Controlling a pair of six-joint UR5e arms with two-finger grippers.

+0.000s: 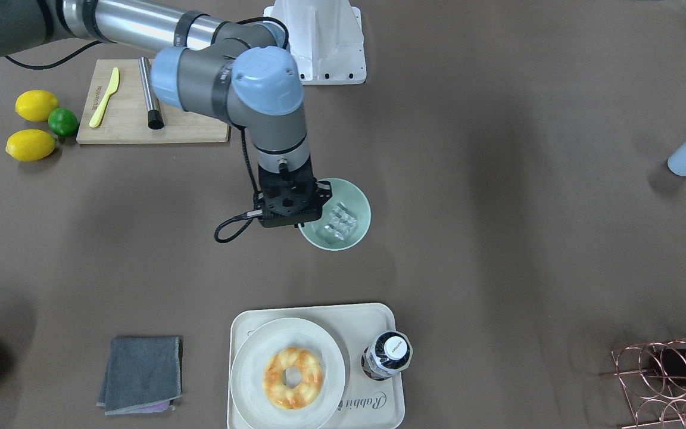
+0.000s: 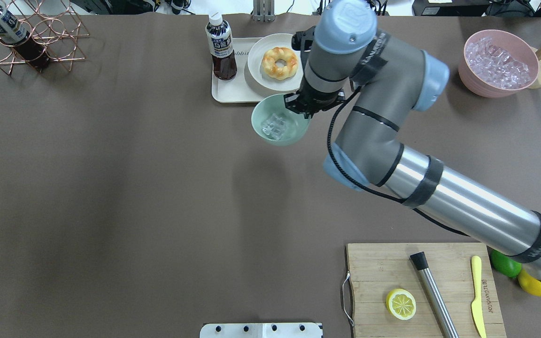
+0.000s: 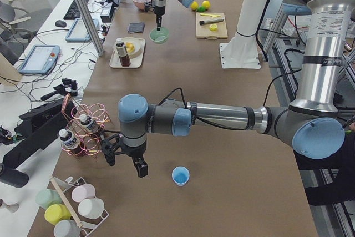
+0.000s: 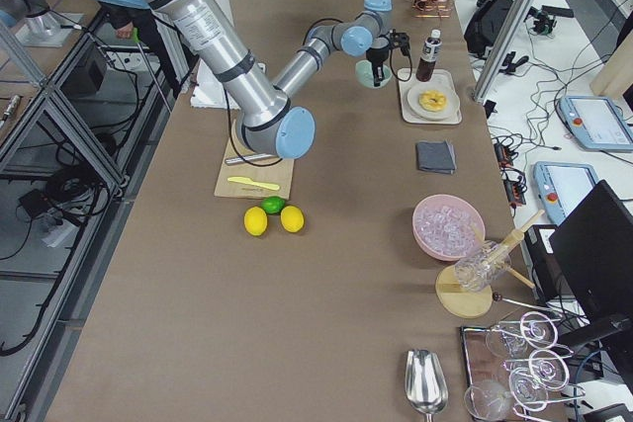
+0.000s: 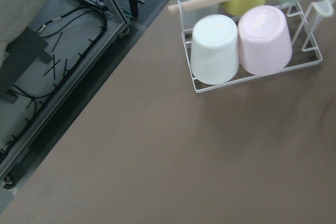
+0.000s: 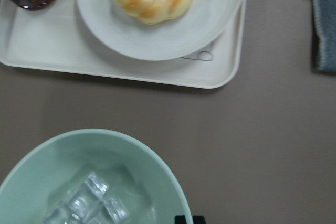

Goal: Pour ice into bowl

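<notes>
Ice [image 2: 274,126] in bowl [image 2: 270,139]; right end effector [image 2: 300,109] at rim, left end effector [image 3: 126,165] apart; right grips bowl.

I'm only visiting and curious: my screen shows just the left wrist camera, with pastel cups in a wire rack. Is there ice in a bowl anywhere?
Observer: Yes. Mid-table, the mint-green bowl holds a small cluster of clear ice cubes.
Visitor: Is a robot arm anywhere near it?
Observer: The right arm's fingers hang at the bowl's rim, on the robot's right side of it. They grip it.
</notes>
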